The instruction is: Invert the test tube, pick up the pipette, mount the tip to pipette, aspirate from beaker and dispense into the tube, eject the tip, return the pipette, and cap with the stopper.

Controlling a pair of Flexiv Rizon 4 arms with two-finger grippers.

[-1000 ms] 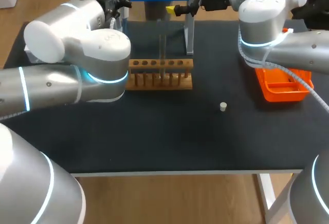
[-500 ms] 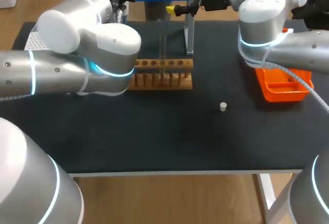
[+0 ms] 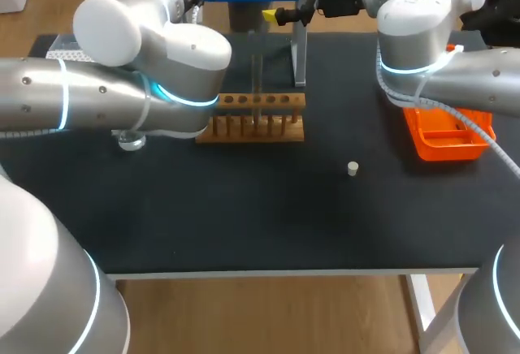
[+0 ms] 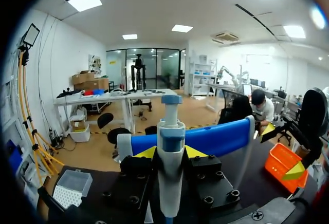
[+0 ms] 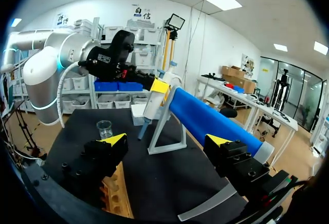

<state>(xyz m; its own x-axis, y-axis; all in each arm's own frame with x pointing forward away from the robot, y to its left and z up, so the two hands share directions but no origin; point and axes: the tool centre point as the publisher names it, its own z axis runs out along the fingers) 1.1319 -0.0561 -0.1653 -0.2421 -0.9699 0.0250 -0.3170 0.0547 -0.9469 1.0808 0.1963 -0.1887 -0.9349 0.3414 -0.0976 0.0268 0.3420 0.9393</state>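
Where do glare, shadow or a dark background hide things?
Head view: the clear test tube nearly vanishes against the dark table, and the left arm hides most of the beaker. Left wrist view: the pipette in the left claw is evenly lit, without glare. Right wrist view: the beaker shows plainly.

beaker (image 3: 128, 140) mostly hidden under left arm (image 3: 97, 102), left end of wooden rack (image 3: 288, 131) covered too, lower end of pipette (image 4: 170, 178) cut off

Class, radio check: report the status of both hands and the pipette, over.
Left hand shut on pipette. Right hand open, empty. Stand close beyond pipette.
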